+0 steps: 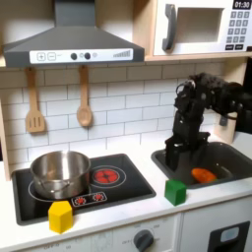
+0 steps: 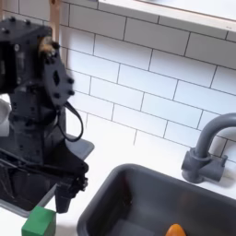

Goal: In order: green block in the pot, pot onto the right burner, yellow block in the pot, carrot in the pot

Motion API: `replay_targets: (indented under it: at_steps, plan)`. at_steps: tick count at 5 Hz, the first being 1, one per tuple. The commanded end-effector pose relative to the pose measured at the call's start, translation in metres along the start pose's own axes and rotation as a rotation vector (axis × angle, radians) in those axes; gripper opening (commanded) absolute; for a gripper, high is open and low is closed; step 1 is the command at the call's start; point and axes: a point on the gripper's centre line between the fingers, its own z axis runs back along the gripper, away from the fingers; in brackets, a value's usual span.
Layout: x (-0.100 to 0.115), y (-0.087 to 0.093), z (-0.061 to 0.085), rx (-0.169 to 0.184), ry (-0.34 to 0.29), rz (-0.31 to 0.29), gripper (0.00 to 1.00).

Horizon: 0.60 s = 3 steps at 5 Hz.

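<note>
Layout, left to right in the first exterior view: the yellow block (image 1: 61, 217) sits on the near counter edge, in front of the cooktop (image 1: 118, 193). The pot (image 1: 59, 172) stands on the left burner and looks empty. The right burner (image 1: 106, 176) is bare. The green block (image 1: 176, 191) rests on the counter between the cooktop and the sink (image 1: 228, 157). The carrot (image 1: 203, 175) lies in the sink.

Arm: the gripper (image 1: 177, 157) hangs pointing down, just behind and above the green block and close to the sink's left edge. In the second exterior view the gripper (image 2: 64, 196) is above and slightly right of the green block (image 2: 39, 221), apart from it. The fingers hold nothing. They stand wide open.

Step in hand: the first, picking up the green block. No block is in the pot, and the pot is not yet on the right burner.

Next move: shift the gripper toward the near edge until centred over the green block, then descend with the fingers straddling it and close. The block is small, so alignment is critical; an offset finger is likely to push it aside.
</note>
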Motion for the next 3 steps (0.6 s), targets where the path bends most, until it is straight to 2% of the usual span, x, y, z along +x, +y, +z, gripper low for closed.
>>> replay_targets:
  at_steps: [1, 3]
  plan:
    - [0.003, -0.001, -0.019, 0.005, 0.025, 0.004, 1.0]
    - [0.009, 0.0, -0.034, 0.016, 0.043, 0.02, 1.0]
